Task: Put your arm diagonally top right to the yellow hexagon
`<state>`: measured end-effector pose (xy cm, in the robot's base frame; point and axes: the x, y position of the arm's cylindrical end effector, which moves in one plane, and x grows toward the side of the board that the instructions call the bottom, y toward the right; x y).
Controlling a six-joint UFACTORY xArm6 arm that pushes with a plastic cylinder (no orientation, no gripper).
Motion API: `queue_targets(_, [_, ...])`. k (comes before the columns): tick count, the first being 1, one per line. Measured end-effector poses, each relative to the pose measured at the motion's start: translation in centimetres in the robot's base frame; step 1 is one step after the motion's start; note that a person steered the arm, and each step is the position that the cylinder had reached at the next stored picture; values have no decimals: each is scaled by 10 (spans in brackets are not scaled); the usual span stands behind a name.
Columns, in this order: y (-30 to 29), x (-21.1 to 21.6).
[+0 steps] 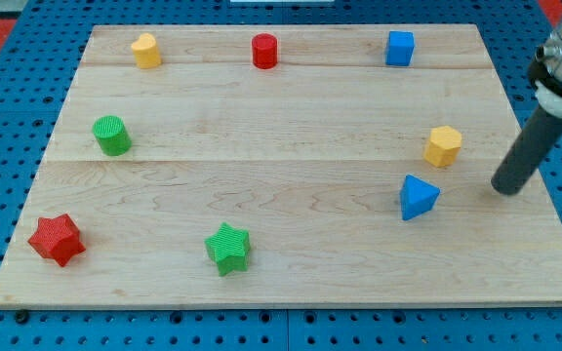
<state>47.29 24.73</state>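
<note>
Yellow hexagon (443, 145) just up-left of my tip (504, 188), untouched; tool a bare rod.

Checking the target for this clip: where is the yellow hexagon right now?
The yellow hexagon sits at the board's right side, mid-height in the view, just above the blue triangle, with my tip to its lower right, apart from it.
</note>
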Motion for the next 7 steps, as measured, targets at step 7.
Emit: queue_targets(7, [2, -56])
